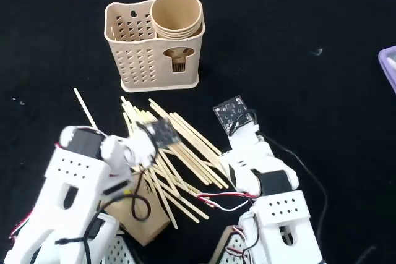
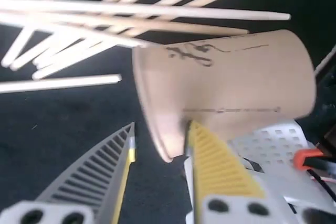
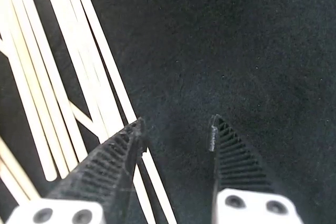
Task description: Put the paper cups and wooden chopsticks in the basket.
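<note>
High view: A black cloth covers the table (image 1: pixel 322 91), with a dark room edge behind and a purple object (image 1: pixel 388 66) at the right margin. A beige plastic basket (image 1: pixel 139 60) with perforated walls stands upright at the far side, a nested stack of paper cups (image 1: pixel 177 13) in its right compartment. Pale wooden chopsticks (image 1: pixel 179 153) lie fanned and crossed between the basket and the two white arms. A single paper cup (image 1: pixel 145 221) lies on its side under the left arm (image 1: pixel 74 177). The right arm (image 1: pixel 272 196) is beside the pile.

Left wrist view: The left gripper (image 2: pixel 160 125) is parted, grasping nothing. Its yellow-faced finger (image 2: pixel 215 161) is against the end of the fallen cup, and the ribbed grey finger (image 2: pixel 100 166) is clear of it over the cloth.

Right wrist view: The right gripper (image 3: pixel 176 123) is spread and empty above bare cloth, with one ribbed black fingertip over the edge of the round sticks.
</note>
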Tool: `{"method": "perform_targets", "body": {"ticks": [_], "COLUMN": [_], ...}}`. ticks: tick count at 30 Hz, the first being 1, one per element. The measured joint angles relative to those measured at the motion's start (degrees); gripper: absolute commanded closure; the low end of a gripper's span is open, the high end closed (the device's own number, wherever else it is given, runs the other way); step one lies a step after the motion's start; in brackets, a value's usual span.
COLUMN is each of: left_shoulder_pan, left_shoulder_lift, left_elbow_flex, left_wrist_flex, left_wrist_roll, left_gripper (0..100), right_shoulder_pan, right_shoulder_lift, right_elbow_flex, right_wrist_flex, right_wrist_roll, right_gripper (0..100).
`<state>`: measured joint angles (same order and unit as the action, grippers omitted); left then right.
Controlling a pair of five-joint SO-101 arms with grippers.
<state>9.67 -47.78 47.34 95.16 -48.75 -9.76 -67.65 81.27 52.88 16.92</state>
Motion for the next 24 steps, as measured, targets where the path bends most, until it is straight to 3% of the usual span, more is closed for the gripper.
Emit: {"method": "perform_targets", "body": {"ticks": [8,12,17,21,24], "left_shoulder_pan": [-17.7,-22.0,-20.4,-14.7,-9.1], "left_shoulder_lift": [0.0,0.0,0.1,0.1,0.0], "left_elbow_flex": [-14.3,-11.0,3.4,6.7,6.3], "left_wrist_flex": [3.5,-2.6,-10.7,-10.8,-6.5], "left_wrist_roll": [0.0,0.0,0.0,0.0,-1.6], "left_gripper": [75,75,75,75,75], "right_shoulder_pan": [0.0,0.0,0.0,0.0,0.0], "right_shoulder_lift": [0.0,0.0,0.0,0.0,0.0], "right_elbow_flex": [0.0,0.0,0.0,0.0,0.0], "right_wrist_flex": [-0.1,-0.1,-0.1,-0.1,-0.1], "right_wrist_roll": [0.0,0.0,0.0,0.0,0.0], "right_gripper": [80.1,80.1,80.1,80.1,80.1]}}
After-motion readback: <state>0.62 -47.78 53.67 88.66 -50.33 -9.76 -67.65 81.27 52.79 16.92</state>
